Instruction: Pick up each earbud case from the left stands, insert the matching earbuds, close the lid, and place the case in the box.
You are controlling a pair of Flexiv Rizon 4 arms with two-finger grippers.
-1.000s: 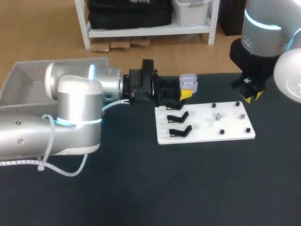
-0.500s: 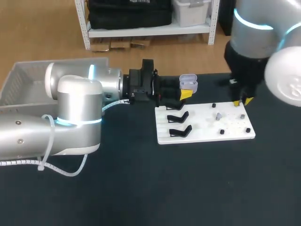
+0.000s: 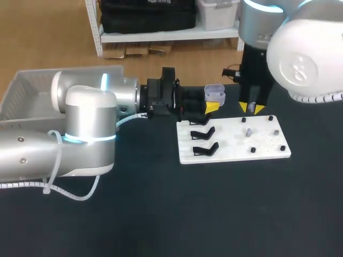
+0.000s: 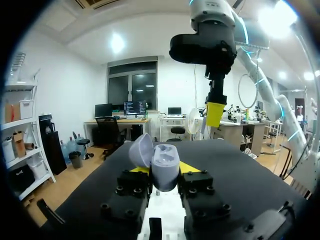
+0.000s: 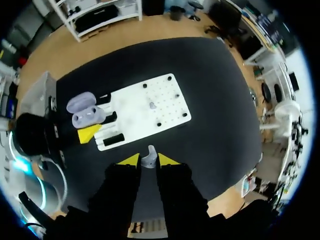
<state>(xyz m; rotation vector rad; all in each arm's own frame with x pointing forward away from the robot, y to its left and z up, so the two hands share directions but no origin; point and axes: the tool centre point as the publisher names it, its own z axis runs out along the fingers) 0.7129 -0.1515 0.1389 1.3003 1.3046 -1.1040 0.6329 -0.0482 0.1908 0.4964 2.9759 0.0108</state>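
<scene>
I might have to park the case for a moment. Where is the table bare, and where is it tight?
Bare: the table strip in front of the white board, and the patch right of it. Crowded: the board's back edge, where the left gripper holds the open case beside the right gripper with its earbud, near the black stands.

Smooth, slightly glossy plastic case (image 4: 165, 170), matt dark tabletop (image 3: 161, 214), glossy right-arm shell (image 3: 305, 59)
</scene>
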